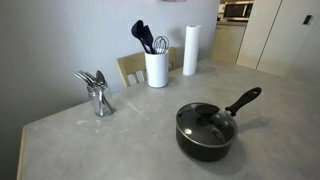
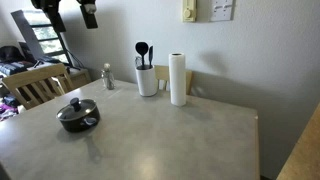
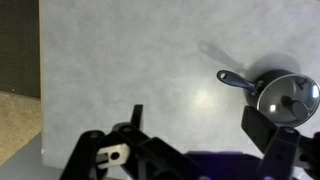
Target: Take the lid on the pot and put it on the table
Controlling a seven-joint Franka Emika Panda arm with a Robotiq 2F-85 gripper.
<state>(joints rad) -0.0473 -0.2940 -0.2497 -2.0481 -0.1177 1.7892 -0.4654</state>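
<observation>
My tool [image 3: 200,128] hung high above the table [image 3: 120,50], jaws spread wide and empty, while the lid [image 3: 288,100] sat on the pot [image 3: 243,83] well off toward the wrist view's right edge, the handle angled back toward me.

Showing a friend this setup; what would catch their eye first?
The black pot, glass lid on it, stands on the grey table. Near the far edge stand a white utensil holder and a paper roll. The open end effector hangs high above the table.
</observation>
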